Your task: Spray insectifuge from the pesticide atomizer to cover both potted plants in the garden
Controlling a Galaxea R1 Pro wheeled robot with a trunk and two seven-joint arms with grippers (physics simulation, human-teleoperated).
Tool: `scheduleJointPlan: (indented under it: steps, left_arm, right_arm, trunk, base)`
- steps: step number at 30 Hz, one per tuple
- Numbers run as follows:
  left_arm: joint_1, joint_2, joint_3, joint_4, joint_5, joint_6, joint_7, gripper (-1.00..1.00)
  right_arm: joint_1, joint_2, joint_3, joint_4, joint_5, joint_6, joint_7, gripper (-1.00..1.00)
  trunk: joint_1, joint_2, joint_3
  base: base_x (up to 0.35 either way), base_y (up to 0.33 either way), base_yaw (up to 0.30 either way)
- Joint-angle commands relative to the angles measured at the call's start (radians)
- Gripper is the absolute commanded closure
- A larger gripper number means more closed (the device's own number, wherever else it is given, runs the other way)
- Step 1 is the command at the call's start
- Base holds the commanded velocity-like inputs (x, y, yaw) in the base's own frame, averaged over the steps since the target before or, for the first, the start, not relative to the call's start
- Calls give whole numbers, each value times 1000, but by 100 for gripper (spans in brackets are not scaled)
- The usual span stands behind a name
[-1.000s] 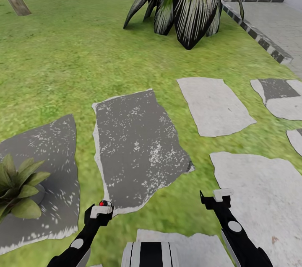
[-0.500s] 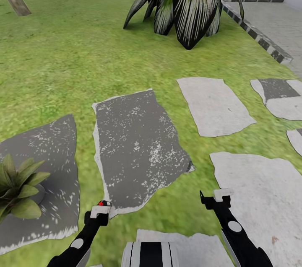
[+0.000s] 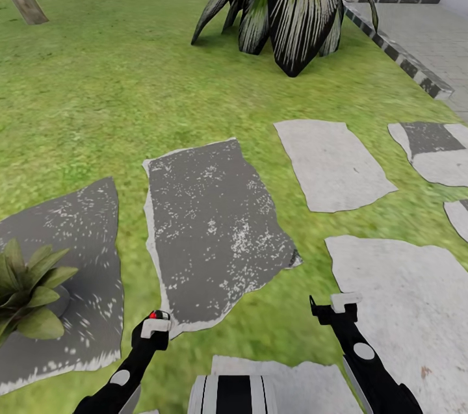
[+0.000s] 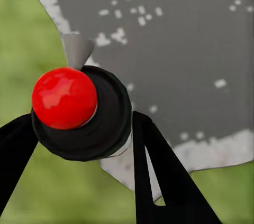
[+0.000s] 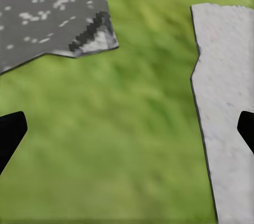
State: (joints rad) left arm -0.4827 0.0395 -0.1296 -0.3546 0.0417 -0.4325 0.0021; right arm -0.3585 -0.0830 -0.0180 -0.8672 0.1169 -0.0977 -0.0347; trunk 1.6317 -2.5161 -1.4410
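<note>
Lawn, grey slabs. Left gripper (image 3: 153, 325) clamps atomizer (image 4: 79, 112); right gripper (image 3: 333, 307) spread, empty. Plant (image 3: 26, 290) sits well left: swing nozzle there, keep bottle upright.

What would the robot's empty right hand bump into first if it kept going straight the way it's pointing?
Probably just grass. The right gripper, open and holding nothing, looks along its fingers at the lawn, between a dark slab and a pale slab. Depth is hard to judge.
</note>
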Motion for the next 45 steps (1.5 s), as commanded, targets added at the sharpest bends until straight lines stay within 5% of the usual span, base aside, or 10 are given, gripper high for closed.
scheduleJointPlan:
  steps: [1,45]
  left_arm:
    - [0,1,-5,0,4,-3,1,100]
    - [-2,-12,-5,2,5,0,-1,100]
  right_arm:
    - [0,0,0,0,10,-2,-4,-100]
    - [0,0,-2,0,12,-2,-6,-100]
  trunk:
    - [-1,0,3]
    - [-20,10,173]
  base:
    - [0,0,0]
    - [0,0,0]
